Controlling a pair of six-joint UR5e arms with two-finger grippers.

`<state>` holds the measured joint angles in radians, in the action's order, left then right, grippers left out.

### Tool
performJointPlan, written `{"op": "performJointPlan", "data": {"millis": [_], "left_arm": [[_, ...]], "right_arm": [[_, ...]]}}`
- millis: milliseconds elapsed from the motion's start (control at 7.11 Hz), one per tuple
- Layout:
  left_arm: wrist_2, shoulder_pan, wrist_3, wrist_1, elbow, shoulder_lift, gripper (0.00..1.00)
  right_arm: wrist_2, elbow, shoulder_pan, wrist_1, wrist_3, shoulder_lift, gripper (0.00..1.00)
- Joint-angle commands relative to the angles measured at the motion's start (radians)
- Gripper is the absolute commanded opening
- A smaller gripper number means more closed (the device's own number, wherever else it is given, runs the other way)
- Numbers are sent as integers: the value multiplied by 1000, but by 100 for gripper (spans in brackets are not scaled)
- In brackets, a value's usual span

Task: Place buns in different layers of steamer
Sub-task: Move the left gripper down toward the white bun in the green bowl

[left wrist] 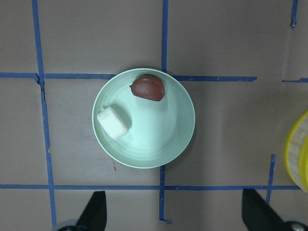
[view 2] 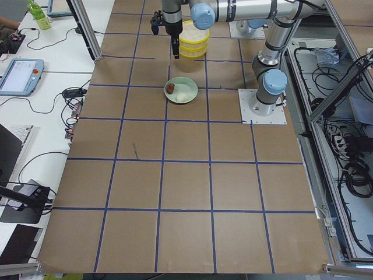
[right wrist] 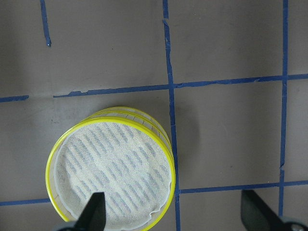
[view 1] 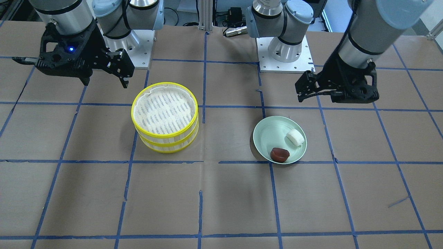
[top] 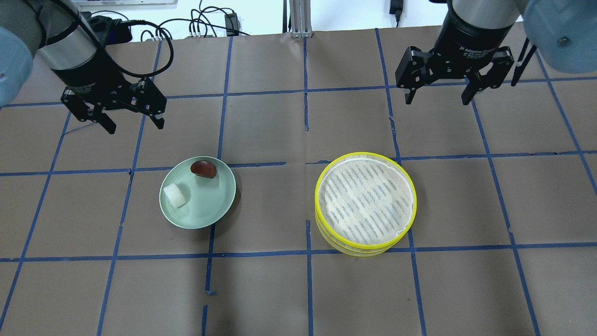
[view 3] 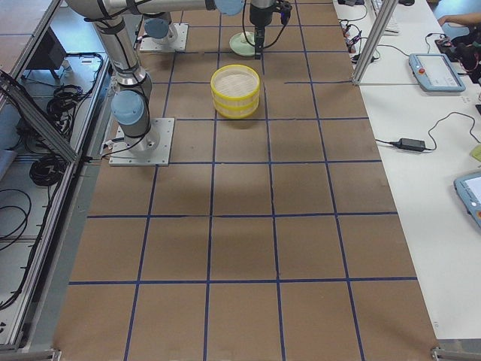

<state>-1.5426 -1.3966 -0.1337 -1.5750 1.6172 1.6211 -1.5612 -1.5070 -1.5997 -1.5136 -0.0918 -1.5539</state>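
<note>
The white bun (top: 176,195) and the dark reddish-brown bun (top: 204,169) lie on a pale green plate (top: 219,205); they also show in the left wrist view, the white bun (left wrist: 112,123) and the brown bun (left wrist: 148,88). The steamer (top: 364,201) stands with its two yellow-rimmed layers stacked, the top liner bare; it also shows in the front view (view 1: 165,117) and the right wrist view (right wrist: 111,168). My left gripper (top: 135,122) is open and empty, high above the table beyond the plate. My right gripper (top: 438,98) is open and empty, beyond the steamer.
The table is brown paper with a blue tape grid. The arm bases (view 1: 285,52) stand on white mounting plates at the robot's edge. Cables (top: 200,23) lie past the far edge in the overhead view.
</note>
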Motion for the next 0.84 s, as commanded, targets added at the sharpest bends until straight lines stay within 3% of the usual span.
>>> {"op": "performJointPlan", "data": {"millis": [0, 281, 704], "left_arm": [[1, 85, -69, 184, 93, 78, 100], [-5, 87, -28, 199, 159, 129, 100], [1, 85, 52, 331, 231, 224, 100]], "right_arm": [[1, -1, 0, 1, 12, 0, 100], [1, -1, 0, 1, 14, 0, 100], [1, -1, -5, 1, 14, -2, 100]]}}
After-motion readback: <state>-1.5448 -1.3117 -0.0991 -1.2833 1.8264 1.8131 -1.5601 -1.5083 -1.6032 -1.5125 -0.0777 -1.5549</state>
